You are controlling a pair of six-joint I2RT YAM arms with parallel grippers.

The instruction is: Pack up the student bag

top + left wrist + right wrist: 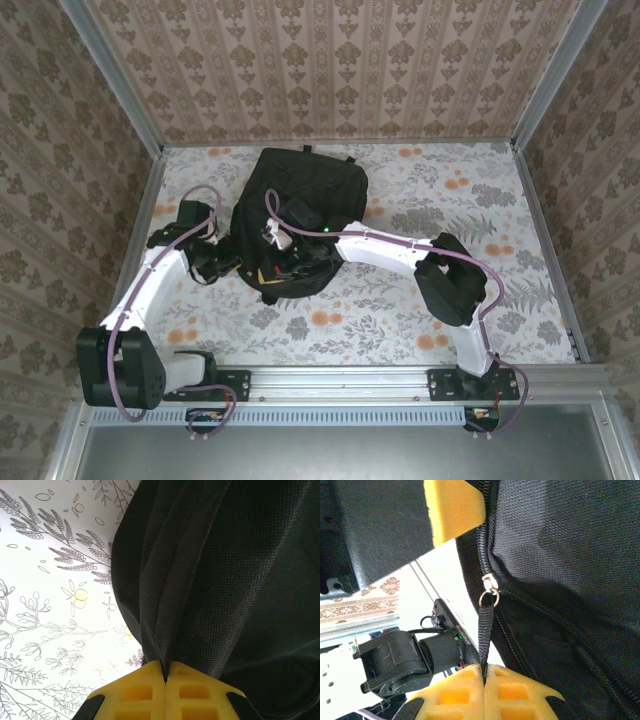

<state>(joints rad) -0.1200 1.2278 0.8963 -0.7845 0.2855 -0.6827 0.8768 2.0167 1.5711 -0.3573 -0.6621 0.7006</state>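
The student bag, a large black fabric backpack, lies on the flowered table a little left of centre. At the bag's left side, my left gripper is shut on a fold of its black cloth, with the yellow pads pressed together. My right gripper is over the bag's near end. It is shut on the black webbing zip pull, which hangs from a metal ring on the zip. One yellow left-gripper pad shows at the top of the right wrist view.
A flowered cloth covers the table. Patterned walls close in the back and both sides. A metal rail runs along the near edge between the arm bases. The left arm's black wrist housing sits close beside my right jaws.
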